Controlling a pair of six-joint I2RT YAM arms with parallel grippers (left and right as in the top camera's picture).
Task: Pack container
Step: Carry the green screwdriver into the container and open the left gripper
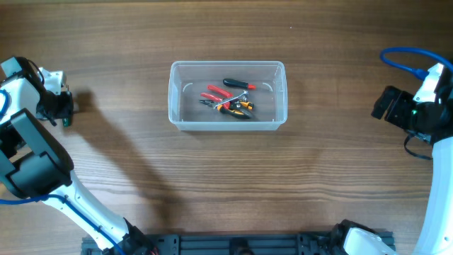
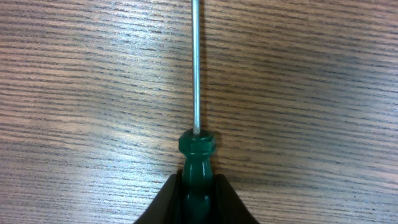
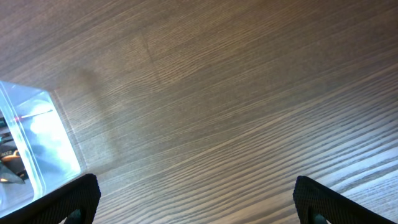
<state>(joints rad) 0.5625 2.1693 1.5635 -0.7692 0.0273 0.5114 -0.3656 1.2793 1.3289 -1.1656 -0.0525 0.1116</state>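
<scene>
**Left end effector clamps a green screwdriver at the desk's left edge**

The left end effector (image 2: 198, 190) is pinching the green handle of a screwdriver (image 2: 197, 146), one finger pressed against each side, and the metal shaft points straight away from the fingers. Whether the screwdriver touches the desk (image 1: 226, 177) cannot be told. The container (image 1: 173, 95) sits upright near the desk's middle, well apart from both arms, with several small tools (image 1: 230, 99) lying inside. The right end effector (image 3: 196, 186) hangs at the right side, fingers spread wide, gripping nothing.
</scene>
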